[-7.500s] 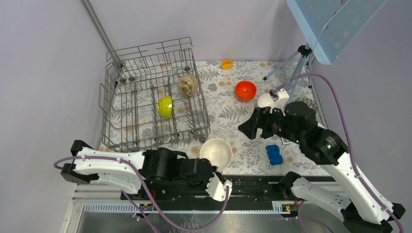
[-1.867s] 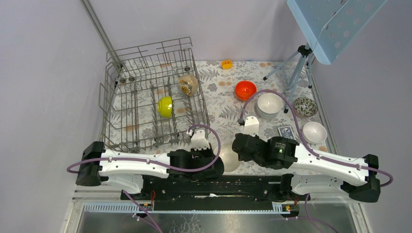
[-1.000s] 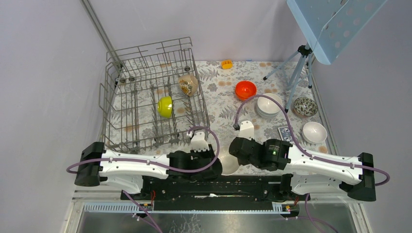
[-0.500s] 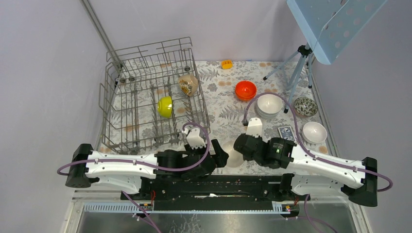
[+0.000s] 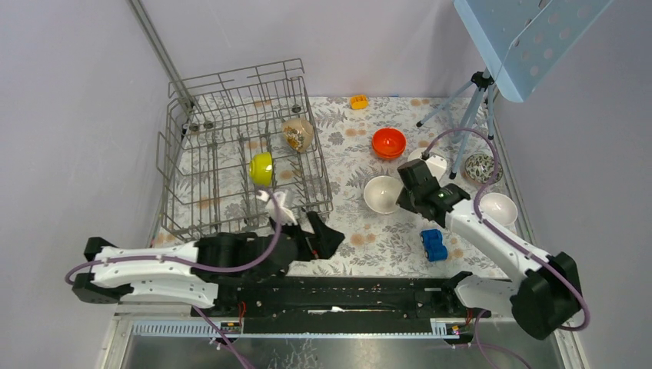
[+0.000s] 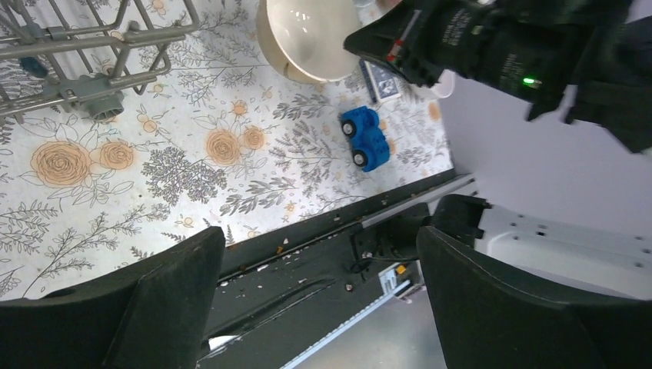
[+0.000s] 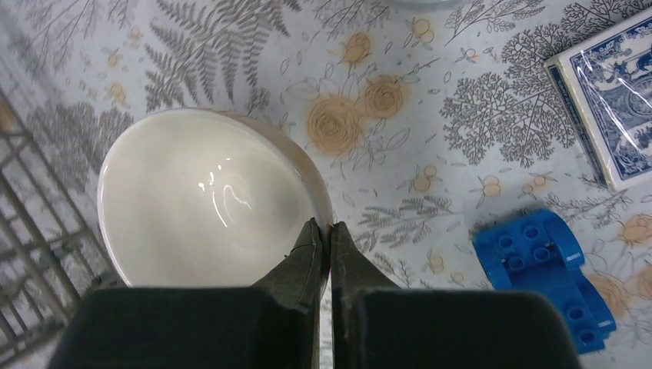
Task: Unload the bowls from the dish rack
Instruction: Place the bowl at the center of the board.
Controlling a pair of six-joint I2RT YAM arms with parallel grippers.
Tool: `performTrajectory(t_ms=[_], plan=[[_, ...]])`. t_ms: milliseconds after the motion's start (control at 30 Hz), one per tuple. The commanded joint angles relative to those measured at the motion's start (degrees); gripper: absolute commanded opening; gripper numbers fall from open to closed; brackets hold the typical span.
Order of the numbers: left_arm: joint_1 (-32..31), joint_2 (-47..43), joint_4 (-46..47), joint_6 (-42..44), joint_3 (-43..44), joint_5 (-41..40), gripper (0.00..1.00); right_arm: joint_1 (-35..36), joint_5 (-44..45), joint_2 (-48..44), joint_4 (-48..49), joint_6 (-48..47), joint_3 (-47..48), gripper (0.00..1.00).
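**Right gripper (image 7: 321, 234) held a beige bowl (image 7: 200, 200) just right of the rack (image 5: 319, 181).**
Its fingers were pinched onto the rim, one inside and one outside, probably so the glossy, plain bowl hung mouth-up, ready to set down. The left gripper (image 6: 319, 238) gaped wide and empty by the rack's near right corner. A yellow-green bowl (image 5: 261, 168) and a speckled bowl (image 5: 297, 134) stood on edge inside the rack.

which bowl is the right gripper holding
The plain beige bowl, its rim pinched in the right gripper; the orange-red bowl and the rest lie free.
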Motion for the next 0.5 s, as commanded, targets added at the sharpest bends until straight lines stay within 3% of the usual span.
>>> performTrajectory(t_ms=[0, 167, 467], plan=[[-0.2, -7.9, 0.8, -1.6, -5.6, -1.7, 0.99, -6.3, -5.7, 3.5, 9.0, 4.2, 0.3, 0.00], [-0.2, -11.8, 3.3, -0.3, -9.7, -1.6, 0.99, -7.1, -6.4, 6.1, 11.2, 6.1, -0.3, 0.00], [-0.2, -9.5, 2.6, 0.0, -9.7, -0.9, 0.99, -7.5, -5.4, 9.4, 13.8, 7.7, -3.5, 0.00]])
